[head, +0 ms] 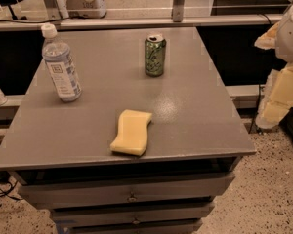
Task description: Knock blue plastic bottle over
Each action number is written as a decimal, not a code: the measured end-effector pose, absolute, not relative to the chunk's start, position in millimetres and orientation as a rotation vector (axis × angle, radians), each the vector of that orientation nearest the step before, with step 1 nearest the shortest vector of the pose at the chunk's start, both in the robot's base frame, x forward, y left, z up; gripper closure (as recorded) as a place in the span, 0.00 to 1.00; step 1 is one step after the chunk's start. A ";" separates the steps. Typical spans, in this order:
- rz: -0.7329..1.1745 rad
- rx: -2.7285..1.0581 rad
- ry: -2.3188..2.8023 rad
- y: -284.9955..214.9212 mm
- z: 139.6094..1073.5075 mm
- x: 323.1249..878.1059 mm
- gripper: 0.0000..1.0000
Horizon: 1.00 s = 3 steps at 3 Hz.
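Observation:
The blue plastic bottle (61,65) stands upright on the left part of the grey table top (195,116). It is clear and bluish, with a white cap and a pale label. My gripper (279,96) shows as pale yellow and white parts at the right edge of the view. It is off the table's right side and far from the bottle, touching nothing on the table.
A green drink can (155,55) stands upright at the back middle of the table. A yellow sponge (132,132) lies near the front edge. Drawers (132,194) sit under the top. A rail (136,22) runs behind the table.

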<state>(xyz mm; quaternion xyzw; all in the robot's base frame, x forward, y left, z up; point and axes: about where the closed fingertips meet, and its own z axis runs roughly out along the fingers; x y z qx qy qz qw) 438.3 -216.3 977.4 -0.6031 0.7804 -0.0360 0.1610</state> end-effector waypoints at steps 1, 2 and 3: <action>-0.102 -1.716 2.217 -213.2 978.1 438.3 0.00; 0.004 -1.675 2.182 -193.1 964.6 441.6 0.00; 0.170 -1.635 2.103 -148.7 949.7 444.6 0.00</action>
